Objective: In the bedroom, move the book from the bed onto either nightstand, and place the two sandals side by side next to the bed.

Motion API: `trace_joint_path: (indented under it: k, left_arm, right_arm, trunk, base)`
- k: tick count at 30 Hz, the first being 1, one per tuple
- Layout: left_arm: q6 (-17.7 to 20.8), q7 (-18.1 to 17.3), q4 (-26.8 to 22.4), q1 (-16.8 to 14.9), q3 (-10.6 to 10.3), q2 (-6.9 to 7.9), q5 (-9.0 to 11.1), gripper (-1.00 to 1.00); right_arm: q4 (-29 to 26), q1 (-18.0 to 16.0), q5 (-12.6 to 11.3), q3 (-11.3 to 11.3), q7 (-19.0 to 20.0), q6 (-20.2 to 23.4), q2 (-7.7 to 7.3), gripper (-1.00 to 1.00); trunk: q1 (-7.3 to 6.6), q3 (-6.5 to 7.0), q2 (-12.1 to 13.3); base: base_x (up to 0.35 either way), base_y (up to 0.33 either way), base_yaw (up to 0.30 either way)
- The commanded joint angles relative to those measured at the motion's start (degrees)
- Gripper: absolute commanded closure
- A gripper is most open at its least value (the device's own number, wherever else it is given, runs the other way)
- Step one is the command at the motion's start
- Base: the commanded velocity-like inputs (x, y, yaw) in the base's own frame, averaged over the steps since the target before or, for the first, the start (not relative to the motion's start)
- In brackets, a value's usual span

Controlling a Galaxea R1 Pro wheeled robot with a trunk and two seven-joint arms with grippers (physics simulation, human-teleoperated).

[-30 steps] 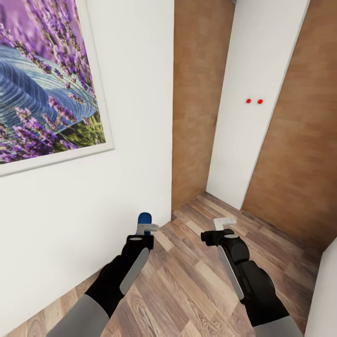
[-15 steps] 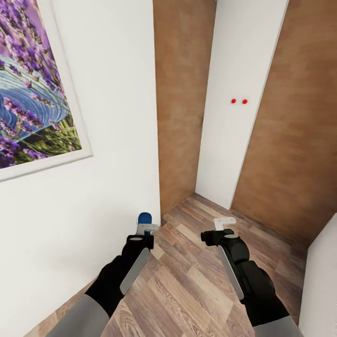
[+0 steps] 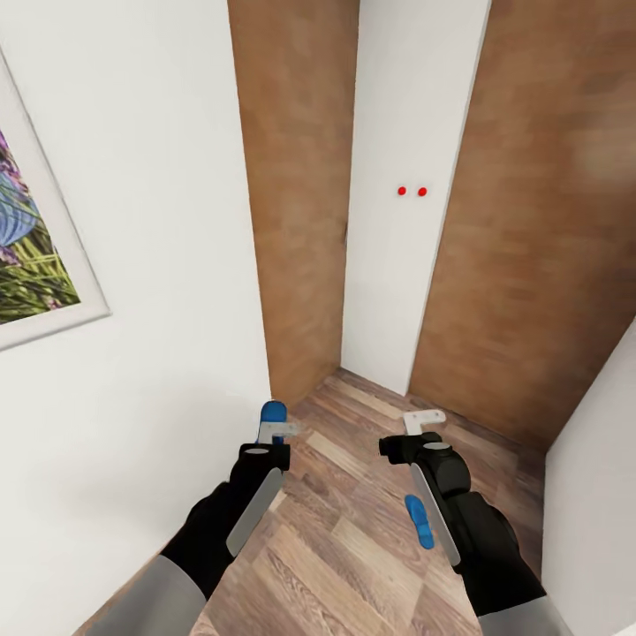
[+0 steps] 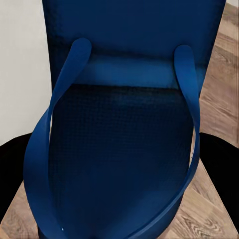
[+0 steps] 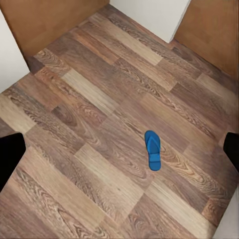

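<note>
The left gripper (image 3: 276,430) grasps one sandal (image 4: 119,149) for carrying; the right gripper (image 3: 422,422) hangs released above the other sandal (image 5: 153,150), lower centre.

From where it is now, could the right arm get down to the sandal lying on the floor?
Probably yes. The sandal on the floor lies on open wood planks beside the right arm, below the open right end effector, with nothing between them. The left end effector already holds the other sandal.
</note>
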Motion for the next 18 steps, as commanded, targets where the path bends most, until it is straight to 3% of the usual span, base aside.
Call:
trace_joint_path:
  k: [1, 18]
  left_arm:
    - [0.11, 0.61, -0.09, -0.05, -0.12, 0.03, 0.53, 1.00]
    - [0.11, 0.52, -0.09, -0.06, -0.13, -0.05, 0.53, 1.00]
  right_arm:
    - [-0.03, -0.07, -0.40, 0.08, -0.45, 0.22, -0.02, -1.00]
    - [-0.03, -0.07, -0.40, 0.08, -0.45, 0.22, -0.02, -1.00]
  trunk:
    - [0.06, -0.10, -0.09]
    - [0.06, -0.10, -0.09]
  base:
    - [0.336, 0.000, -0.278]
    - [0.341, 0.000, -0.282]
